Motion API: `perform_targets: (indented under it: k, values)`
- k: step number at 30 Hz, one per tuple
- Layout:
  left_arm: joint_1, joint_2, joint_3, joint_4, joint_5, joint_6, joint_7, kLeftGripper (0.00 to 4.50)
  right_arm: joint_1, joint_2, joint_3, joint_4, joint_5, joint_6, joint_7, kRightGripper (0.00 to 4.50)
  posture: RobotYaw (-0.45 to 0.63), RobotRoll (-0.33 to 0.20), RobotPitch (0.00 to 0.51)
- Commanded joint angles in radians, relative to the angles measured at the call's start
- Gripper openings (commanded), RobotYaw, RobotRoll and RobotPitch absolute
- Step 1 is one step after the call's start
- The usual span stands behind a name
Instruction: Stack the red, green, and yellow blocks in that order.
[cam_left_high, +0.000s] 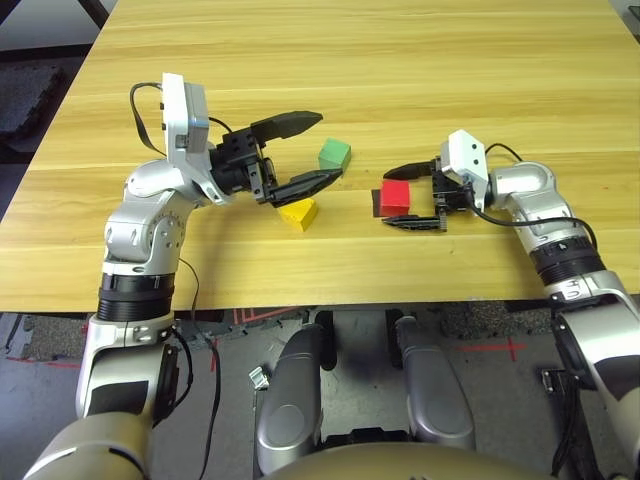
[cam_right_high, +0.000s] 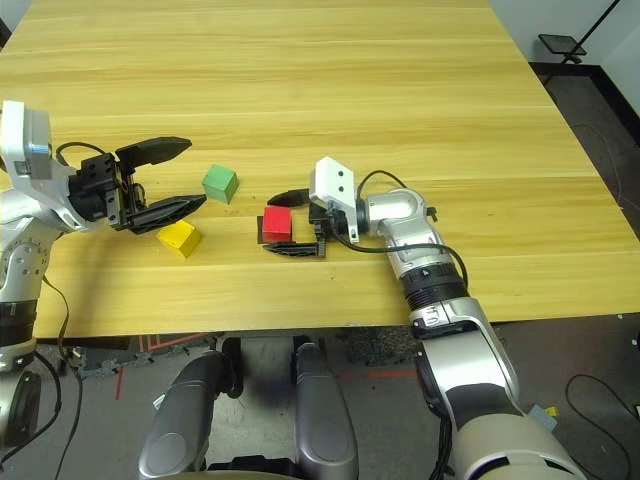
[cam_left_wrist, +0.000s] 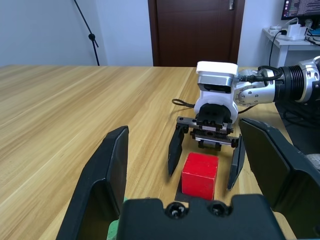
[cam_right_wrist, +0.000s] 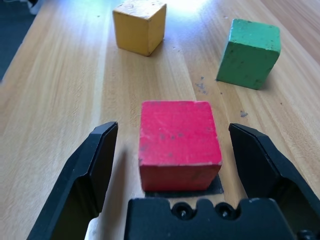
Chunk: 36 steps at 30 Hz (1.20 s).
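The red block rests on a flat black square patch right of the table's middle. My right gripper stands open around it, one finger on each side with a gap to the block. The green block sits to the left and a little farther back. The yellow block lies left of the red one, nearer the front edge. My left gripper hangs open just left of the green block and above the yellow one, holding nothing.
The wooden table stretches bare toward the back and to both sides. Its front edge runs close to the blocks. Floor and a dark mat lie beyond the left edge.
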<state>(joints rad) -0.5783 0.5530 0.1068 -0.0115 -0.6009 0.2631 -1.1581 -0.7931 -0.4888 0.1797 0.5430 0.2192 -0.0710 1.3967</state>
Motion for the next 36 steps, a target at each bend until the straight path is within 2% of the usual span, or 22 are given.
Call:
perform_targets:
  k: [1, 6, 11, 16, 20, 24, 28, 32, 34, 36]
  values:
    - [0.003, -0.003, -0.006, 0.005, -0.001, 0.0, -0.005, 4.5, -0.004, -0.039, -0.036, -0.074, 0.056, 0.074, 0.054, 4.48, 0.38, 0.081, 0.285]
    - [0.002, -0.007, -0.009, 0.016, 0.004, -0.006, -0.008, 4.5, -0.01, -0.11, -0.075, -0.153, 0.109, 0.175, 0.098, 4.48, 0.37, 0.075, 0.278]
    - [-0.008, -0.004, -0.022, 0.055, 0.066, -0.03, 0.031, 4.5, -0.009, -0.208, -0.12, -0.187, 0.127, 0.238, 0.114, 4.48, 0.35, 0.071, 0.278]
    - [-0.021, 0.0, -0.047, 0.12, 0.152, -0.073, 0.069, 4.5, -0.015, -0.268, -0.165, -0.192, 0.125, 0.273, 0.076, 4.48, 0.32, 0.061, 0.276]
    - [-0.058, 0.001, -0.065, 0.139, 0.195, -0.021, 0.136, 4.5, -0.002, -0.294, -0.233, -0.217, 0.137, 0.314, -0.015, 4.48, 0.3, 0.063, 0.28]
    - [-0.073, -0.023, -0.044, 0.068, 0.19, 0.121, 0.282, 4.5, 0.063, -0.314, -0.268, -0.283, 0.144, 0.345, -0.059, 4.48, 0.27, 0.07, 0.288]
    - [-0.019, -0.103, -0.004, -0.161, 0.16, 0.337, 0.533, 4.5, 0.137, -0.326, -0.308, -0.346, 0.167, 0.386, -0.11, 4.48, 0.25, 0.071, 0.295]
    - [0.024, -0.188, -0.001, -0.394, 0.178, 0.576, 0.787, 4.5, 0.197, -0.336, -0.34, -0.394, 0.189, 0.417, -0.152, 4.48, 0.26, 0.074, 0.302]
    - [0.021, -0.205, -0.007, -0.455, 0.192, 0.665, 0.865, 4.5, 0.215, -0.335, -0.352, -0.408, 0.195, 0.426, -0.173, 4.48, 0.26, 0.075, 0.304]
    - [0.015, -0.186, -0.041, -0.479, 0.229, 0.725, 0.911, 4.5, 0.225, -0.332, -0.355, -0.411, 0.202, 0.429, -0.187, 4.48, 0.27, 0.078, 0.307]
